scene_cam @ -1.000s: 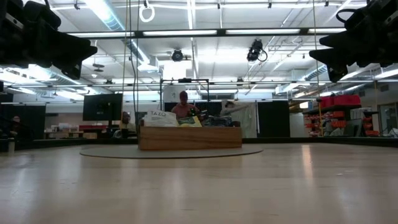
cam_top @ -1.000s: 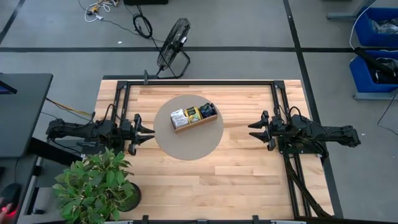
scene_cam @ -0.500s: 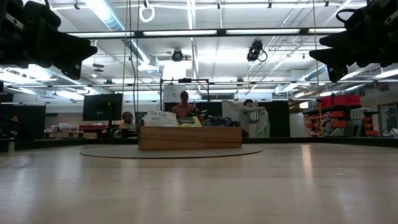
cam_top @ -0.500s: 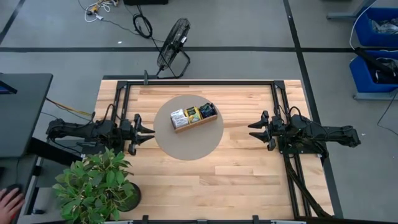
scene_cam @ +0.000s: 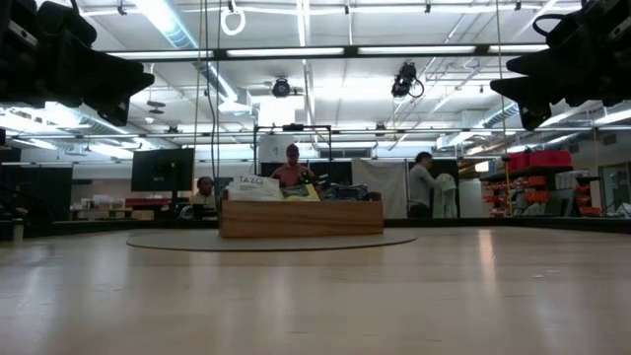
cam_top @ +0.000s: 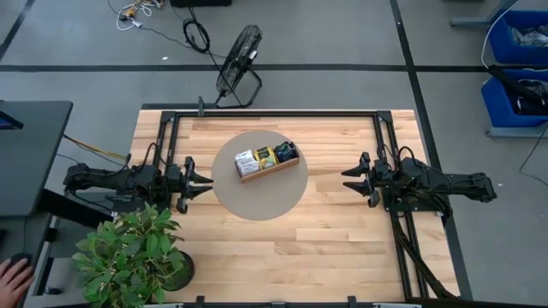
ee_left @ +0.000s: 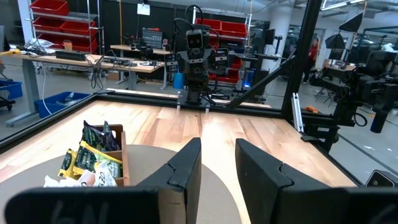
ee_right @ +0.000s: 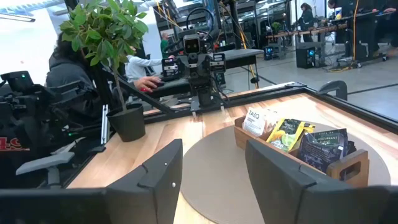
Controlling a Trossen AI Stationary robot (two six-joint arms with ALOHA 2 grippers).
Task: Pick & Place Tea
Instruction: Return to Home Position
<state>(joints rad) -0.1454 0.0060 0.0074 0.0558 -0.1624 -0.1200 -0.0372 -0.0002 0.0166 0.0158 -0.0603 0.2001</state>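
Observation:
The tea packets stand upright in a long wooden tray [cam_top: 269,162] on a round grey mat [cam_top: 259,174] at the table's middle: white ones [cam_top: 247,162], green-yellow ones [cam_top: 266,156] and dark ones [cam_top: 286,151]. They also show in the right wrist view as white [ee_right: 255,119], green-yellow [ee_right: 285,134] and dark [ee_right: 323,145]. My left gripper [cam_top: 204,180] hovers open at the mat's left edge. My right gripper [cam_top: 348,180] hovers open to the mat's right. Neither touches anything.
A potted plant [cam_top: 131,253] stands at the table's near left corner. A black frame rail [cam_top: 274,112] runs along the far edge. A fan [cam_top: 238,62] sits on the floor beyond. A person's hand [cam_top: 12,275] shows at the lower left, off the table. People move in the room behind.
Both arms have kept still and the tray has not moved. A person in the room behind the table has walked toward the right in the low view. A hand has come into the high view at the lower left.

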